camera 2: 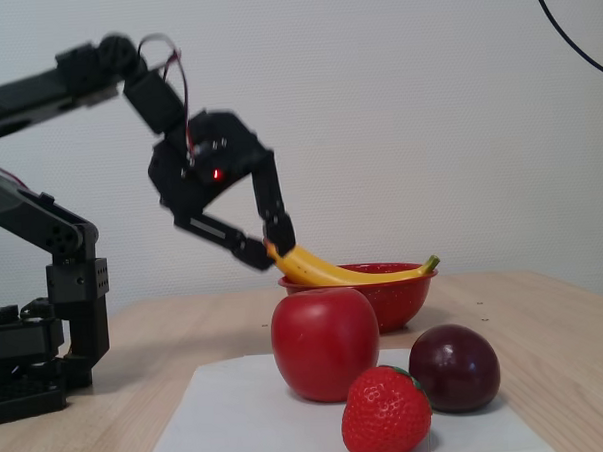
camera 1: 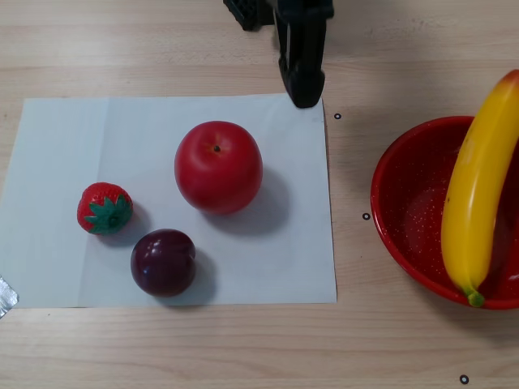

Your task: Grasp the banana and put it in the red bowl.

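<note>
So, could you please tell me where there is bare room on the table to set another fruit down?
In the other view, the white paper is bare left of the apple and above the strawberry. The wood strip between paper and red bowl is free but narrow. It is crowded around the plum, and the banana fills the bowl.

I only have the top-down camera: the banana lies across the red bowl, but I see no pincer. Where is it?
Observer: In the fixed view the pincer is at the banana's blunt end, outside your frame.
Operator: Is it gripping?
Observer: Cannot tell. Both fingertips meet at that end, which sits raised above the red bowl's rim.
Operator: And the stem end?
Observer: It rests on the opposite rim, tip pointing up.
</note>
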### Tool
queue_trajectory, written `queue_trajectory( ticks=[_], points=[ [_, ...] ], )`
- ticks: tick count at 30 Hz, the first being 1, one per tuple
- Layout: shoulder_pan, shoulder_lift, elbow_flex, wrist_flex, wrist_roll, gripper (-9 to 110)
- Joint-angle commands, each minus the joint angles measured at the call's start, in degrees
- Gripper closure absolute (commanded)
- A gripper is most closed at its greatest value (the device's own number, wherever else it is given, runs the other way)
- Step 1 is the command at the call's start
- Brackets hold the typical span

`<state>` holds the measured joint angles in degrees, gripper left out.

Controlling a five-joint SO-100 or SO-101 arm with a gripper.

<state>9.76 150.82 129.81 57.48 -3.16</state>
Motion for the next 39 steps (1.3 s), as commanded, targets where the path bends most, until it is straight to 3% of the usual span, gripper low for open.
queue_trajectory(
  ticks=[1,12,25,33,39],
  points=[
    [-0.26,5.01,0.35,-5.54,-0.79,101],
    [0.79,19.6,25.75,-23.12,1.23,101],
    [0.09,33.75,47.9,-34.1,1.76,101],
    [-0.53,37.09,47.99,-24.17,-4.48,101],
    [-0.53,37.09,47.99,-17.14,-2.81,101]
  ],
)
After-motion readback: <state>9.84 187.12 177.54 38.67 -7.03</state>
